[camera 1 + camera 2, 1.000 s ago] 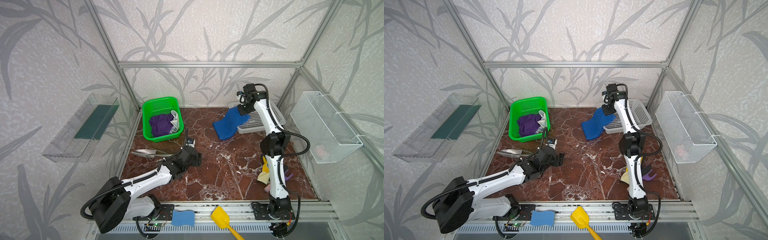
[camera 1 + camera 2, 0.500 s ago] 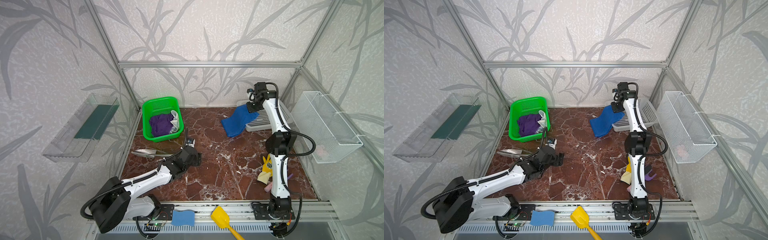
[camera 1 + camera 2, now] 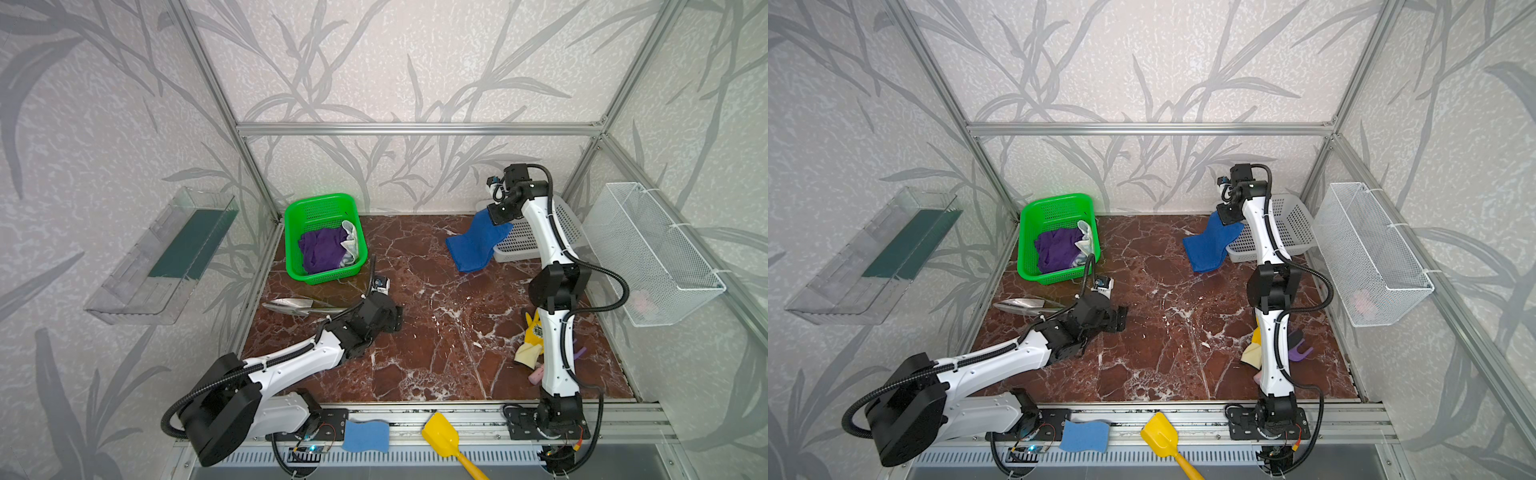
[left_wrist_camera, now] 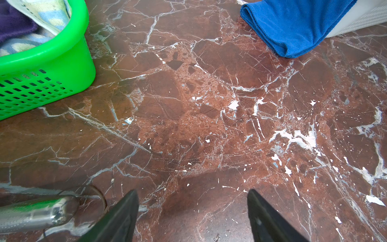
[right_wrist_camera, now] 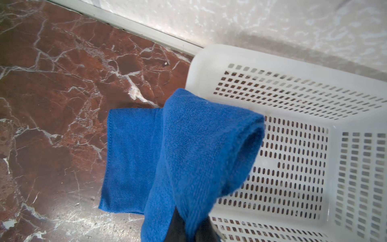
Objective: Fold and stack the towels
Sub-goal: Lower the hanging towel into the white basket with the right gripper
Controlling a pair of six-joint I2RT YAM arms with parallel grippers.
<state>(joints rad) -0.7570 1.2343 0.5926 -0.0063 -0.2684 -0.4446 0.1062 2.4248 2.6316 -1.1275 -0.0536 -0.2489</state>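
Observation:
A royal blue towel hangs from my right gripper, which is shut on its upper end at the left corner of a white perforated basket. The towel's lower end lies on the marble floor. A purple towel and a cream printed towel sit crumpled in the green basket. My left gripper rests low over bare floor, open and holding nothing, well apart from the blue towel.
A metal scoop lies left of my left arm. A yellow glove sits by the right arm's base. A blue sponge and a yellow scoop rest on the front rail. A wire basket hangs on the right wall.
My right gripper has carried the blue towel to the right, and the white basket has shifted along with it. The left arm has not moved.

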